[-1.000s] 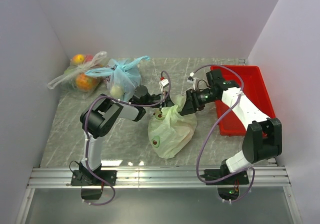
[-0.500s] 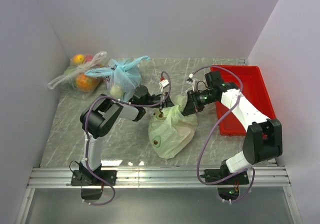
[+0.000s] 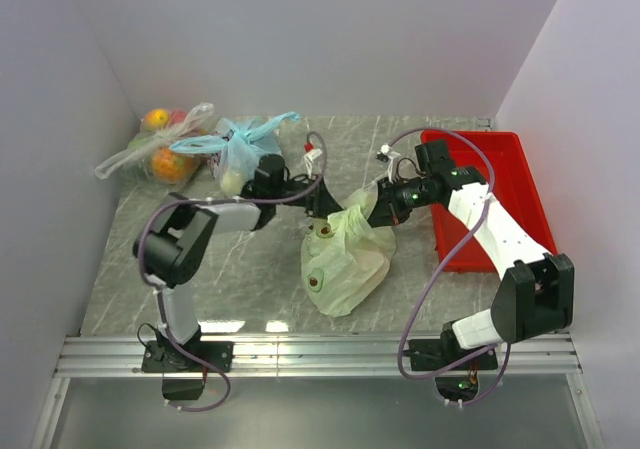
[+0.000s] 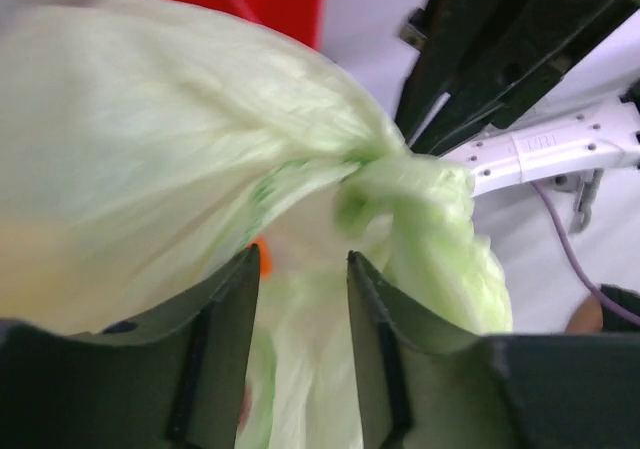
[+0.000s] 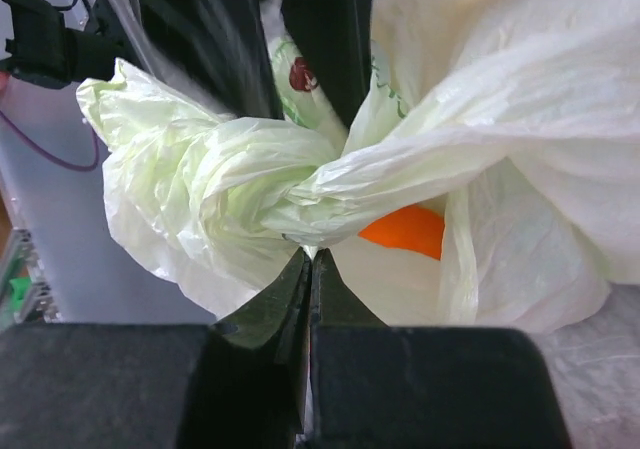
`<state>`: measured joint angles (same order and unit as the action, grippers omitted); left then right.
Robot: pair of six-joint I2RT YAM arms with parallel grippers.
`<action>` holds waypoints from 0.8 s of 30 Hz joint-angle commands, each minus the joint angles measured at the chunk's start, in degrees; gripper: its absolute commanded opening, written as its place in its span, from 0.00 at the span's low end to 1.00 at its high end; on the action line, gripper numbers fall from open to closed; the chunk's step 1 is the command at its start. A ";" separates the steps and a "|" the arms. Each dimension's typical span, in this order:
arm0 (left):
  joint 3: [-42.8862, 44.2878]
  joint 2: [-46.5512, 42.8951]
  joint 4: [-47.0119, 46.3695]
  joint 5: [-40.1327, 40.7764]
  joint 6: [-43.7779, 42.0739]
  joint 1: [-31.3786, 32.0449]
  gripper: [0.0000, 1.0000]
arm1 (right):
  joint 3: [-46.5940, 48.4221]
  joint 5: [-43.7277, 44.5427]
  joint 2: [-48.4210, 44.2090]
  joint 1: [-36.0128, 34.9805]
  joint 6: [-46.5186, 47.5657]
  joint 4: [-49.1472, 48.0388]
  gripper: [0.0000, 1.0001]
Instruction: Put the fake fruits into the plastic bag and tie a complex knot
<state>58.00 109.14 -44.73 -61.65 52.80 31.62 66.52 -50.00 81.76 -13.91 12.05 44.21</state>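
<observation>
Since the plastic bag (image 3: 345, 259) sits mid-table (image 3: 250, 289), nearest both bases, start there: slumped, belly toward the near edge, neck pointing away. Fruit looks loaded; 1 orange ball (image 5: 405, 231) shows through the film, the rest I can't make out. Neck is twisted into a knot (image 5: 265, 189), only a first pass by my read, so tying is partway. Right gripper (image 5: 308, 259) is closed tight, tips pinching film right under the knot. Left gripper (image 4: 300, 269) is partly spread, film running loose between its fingers, nothing clamped. Key relation: the knot's long axis runs front-back between the 2 grippers, both just beside it, so the left's next grab is a short reach toward the right arm. Edges: red bin (image 3: 500, 184) close behind the right arm, blue bag (image 3: 240, 154) just behind the left, clear bag (image 3: 160, 154) in the far left corner. Most pulling room looks to be toward the near edge.
</observation>
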 commanded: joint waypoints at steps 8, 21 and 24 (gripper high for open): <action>6.17 -18.69 67.29 3.54 -67.63 -8.59 0.61 | 1.59 -2.47 -1.16 -0.41 1.83 -2.81 0.00; 6.33 -28.37 63.28 28.42 -81.17 5.38 0.79 | 1.60 -1.60 0.33 -1.91 1.22 -3.51 0.00; 7.21 -27.67 60.91 31.15 -81.19 8.11 0.78 | 0.89 -1.16 0.60 -2.52 0.43 -4.39 0.00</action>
<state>63.35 82.35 19.42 -36.27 -25.28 38.26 66.52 -50.61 82.11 -15.46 12.88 42.46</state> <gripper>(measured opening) 0.781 0.009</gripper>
